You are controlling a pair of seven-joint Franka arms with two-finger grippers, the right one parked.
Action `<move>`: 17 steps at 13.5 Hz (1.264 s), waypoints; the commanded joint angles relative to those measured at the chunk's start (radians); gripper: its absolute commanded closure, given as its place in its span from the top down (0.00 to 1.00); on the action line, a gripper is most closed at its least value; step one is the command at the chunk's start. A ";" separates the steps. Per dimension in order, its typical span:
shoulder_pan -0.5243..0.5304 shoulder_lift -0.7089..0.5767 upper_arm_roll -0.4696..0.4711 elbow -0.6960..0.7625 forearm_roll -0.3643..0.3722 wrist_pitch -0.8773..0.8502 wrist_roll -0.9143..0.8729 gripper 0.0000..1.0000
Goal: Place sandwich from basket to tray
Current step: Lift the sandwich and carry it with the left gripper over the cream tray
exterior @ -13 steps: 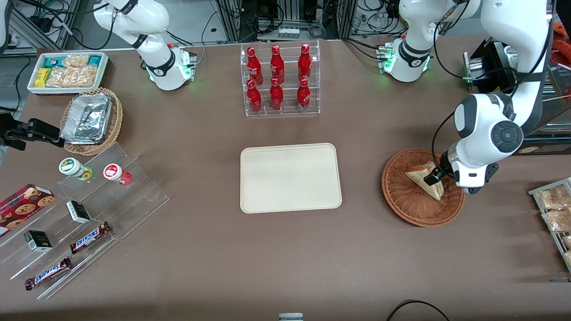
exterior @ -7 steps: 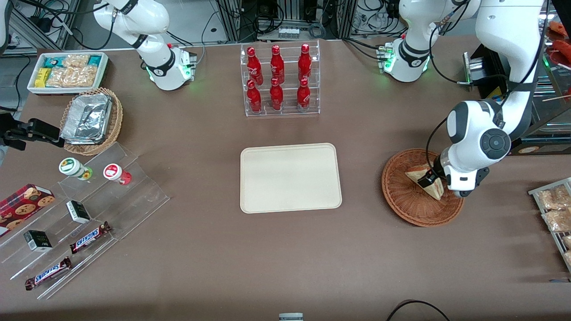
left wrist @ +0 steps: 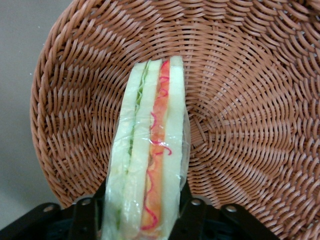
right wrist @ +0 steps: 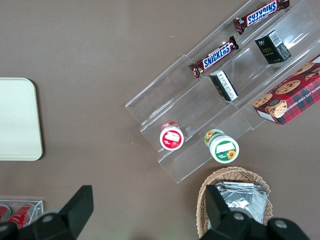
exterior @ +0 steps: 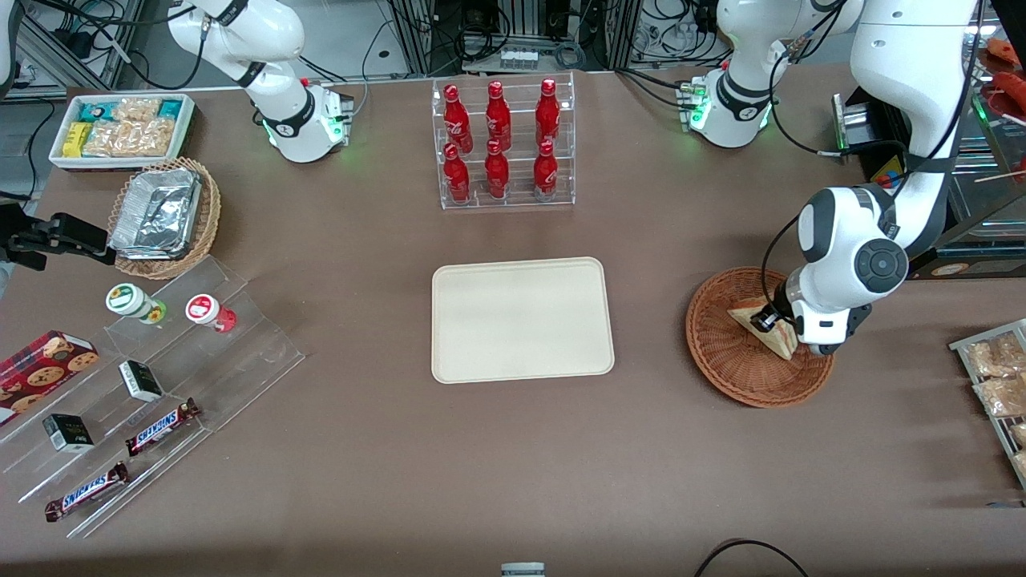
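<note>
The sandwich (exterior: 771, 331), a wrapped white-bread wedge with red, orange and green filling, lies in the round reddish-brown wicker basket (exterior: 733, 361) at the working arm's end of the table. My left gripper (exterior: 776, 324) is down in the basket, straddling the sandwich. In the left wrist view the sandwich (left wrist: 147, 165) stands edge-up between the two black fingers (left wrist: 87, 217), which sit close against its wrapped sides without pressing them in. The gripper (left wrist: 141, 220) is open, and the basket's weave (left wrist: 240, 100) fills the view around it. The cream tray (exterior: 523, 319) lies bare at the table's middle.
A clear rack of red bottles (exterior: 501, 144) stands farther from the front camera than the tray. Snack packets on a rack (exterior: 996, 377) lie beside the basket. Toward the parked arm's end are a tan basket of foil containers (exterior: 164, 215), a white snack bin (exterior: 122, 128) and a clear stepped stand (exterior: 160, 401).
The left arm has lowered and drawn in over the basket, bringing the gripper down around the sandwich. The sandwich has stayed in place in the basket.
</note>
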 commanded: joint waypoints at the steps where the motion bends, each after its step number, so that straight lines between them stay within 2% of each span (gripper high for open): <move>1: -0.005 -0.046 0.002 -0.002 -0.002 -0.054 -0.014 0.00; 4: -0.040 -0.068 -0.014 0.082 0.003 -0.187 -0.014 0.00; 8: -0.163 -0.051 -0.015 0.204 0.004 -0.325 -0.010 0.00; 12: -0.327 -0.002 -0.017 0.270 -0.006 -0.330 -0.019 0.00; 14: -0.410 0.045 -0.017 0.326 -0.041 -0.329 -0.017 0.00; 17: -0.520 0.127 -0.017 0.426 -0.051 -0.322 -0.017 0.00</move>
